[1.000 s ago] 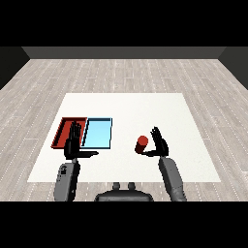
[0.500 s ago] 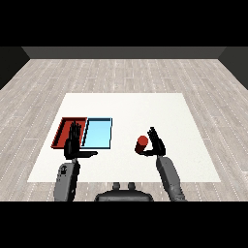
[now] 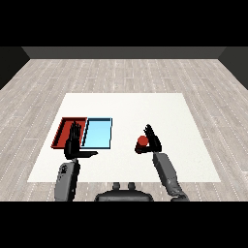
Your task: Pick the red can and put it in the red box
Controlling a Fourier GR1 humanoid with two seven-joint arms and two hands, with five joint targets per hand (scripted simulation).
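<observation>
The red can [image 3: 142, 141] sits right of the table's middle, with my right hand [image 3: 152, 141] open beside it on the right side. The red tray [image 3: 63, 131] lies at the left of the table, and the light blue tray [image 3: 98, 132] lies next to it on its right. My left hand [image 3: 73, 143] is raised with straight fingers over the near edge of the red tray, thumb pointing right, holding nothing.
The white table [image 3: 126, 109] stretches wide behind the trays and the can. A grey plank floor surrounds it.
My right hand has moved left up to the red can. The left hand has stayed put.
</observation>
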